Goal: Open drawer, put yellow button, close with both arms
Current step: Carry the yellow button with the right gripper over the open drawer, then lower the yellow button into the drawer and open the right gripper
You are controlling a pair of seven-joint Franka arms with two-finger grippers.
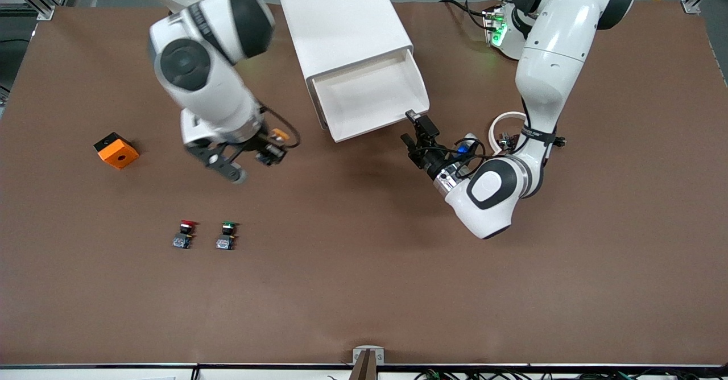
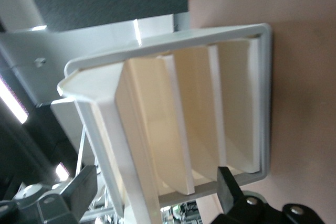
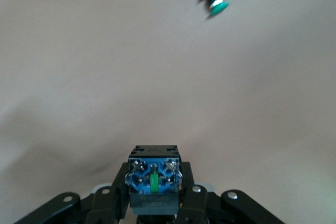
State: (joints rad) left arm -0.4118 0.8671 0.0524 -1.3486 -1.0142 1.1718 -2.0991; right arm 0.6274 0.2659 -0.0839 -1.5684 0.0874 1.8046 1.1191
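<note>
The drawer (image 1: 369, 98) stands pulled out of the white cabinet (image 1: 341, 21), and its tray looks empty. My right gripper (image 1: 259, 161) is shut on the yellow button (image 1: 277, 136) and holds it over bare table, toward the right arm's end from the drawer. In the right wrist view the button's blue-grey base (image 3: 154, 177) sits between my fingers (image 3: 191, 203). My left gripper (image 1: 410, 129) is open at the drawer front's corner toward the left arm's end. In the left wrist view its fingers (image 2: 228, 192) stand wide apart around the drawer's front edge (image 2: 131, 129).
A red-capped button (image 1: 185, 233) and a green-capped button (image 1: 227, 235) stand side by side nearer the front camera than my right gripper. The green one also shows in the right wrist view (image 3: 217, 4). An orange block (image 1: 116, 150) lies toward the right arm's end.
</note>
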